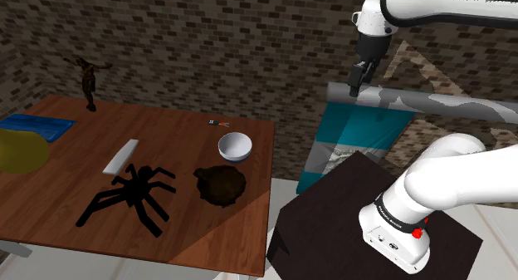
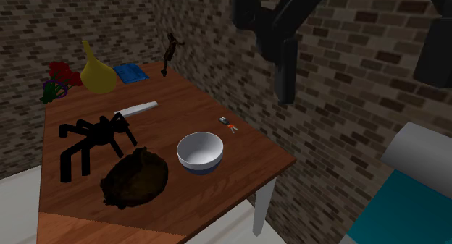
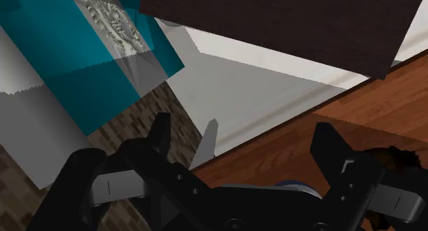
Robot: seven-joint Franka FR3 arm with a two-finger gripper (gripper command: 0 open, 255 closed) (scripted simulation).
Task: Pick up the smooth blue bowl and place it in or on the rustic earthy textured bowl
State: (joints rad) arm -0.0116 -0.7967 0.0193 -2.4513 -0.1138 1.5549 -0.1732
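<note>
Pale bowl (image 1: 235, 146) upright on bench (image 1: 174, 125), mouth up. Round, so no long axis. Empty; white inside, bluish outside in second exterior view. Sits near the bench edge on the stand's side. Rough brown bowl (image 1: 221, 185) just beside it, not touching; interior too dark to judge contents. Black spider (image 1: 131, 195) beyond that, toward shoulder view's left. Pincer (image 1: 356, 89) high up, well apart from both bowls, toward shoulder view's right. Fingers spread wide in wrist view, gripping nothing.

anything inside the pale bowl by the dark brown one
Nothing: the bowl shows a bare white inside in the second exterior view. Its near inner wall is hidden behind the rim.
</note>
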